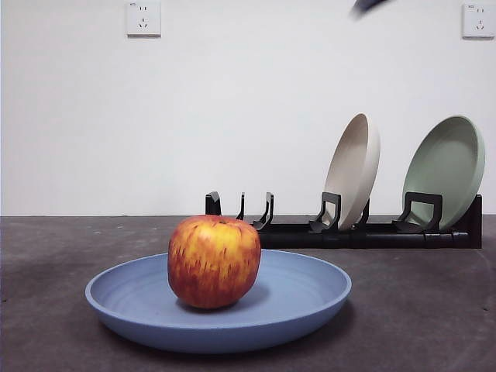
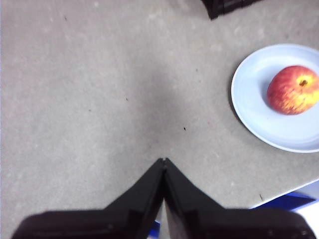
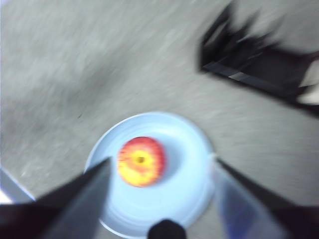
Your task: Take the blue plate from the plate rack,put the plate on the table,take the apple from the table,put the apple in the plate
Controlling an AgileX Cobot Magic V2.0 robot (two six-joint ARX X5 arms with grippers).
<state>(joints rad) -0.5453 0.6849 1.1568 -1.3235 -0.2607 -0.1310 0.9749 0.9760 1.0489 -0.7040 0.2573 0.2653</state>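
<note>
The blue plate [image 1: 298,298] lies flat on the table [image 1: 418,310] near the front, and the red and yellow apple [image 1: 215,261] rests in it, left of its middle. In the right wrist view the apple [image 3: 141,161] sits in the plate [image 3: 184,179] well below my right gripper [image 3: 159,164], which is open and empty high above them; the picture is blurred. My left gripper [image 2: 163,162] is shut and empty over bare table, off to the side of the plate [image 2: 259,109] and apple [image 2: 293,90]. The black plate rack [image 1: 349,229] stands behind, its left slots empty.
A beige plate [image 1: 354,169] and a pale green plate [image 1: 446,167] lean upright in the rack's middle and right slots. A dark arm tip [image 1: 368,6] shows at the top edge. The table's edge [image 2: 286,191] runs close to the plate in the left wrist view.
</note>
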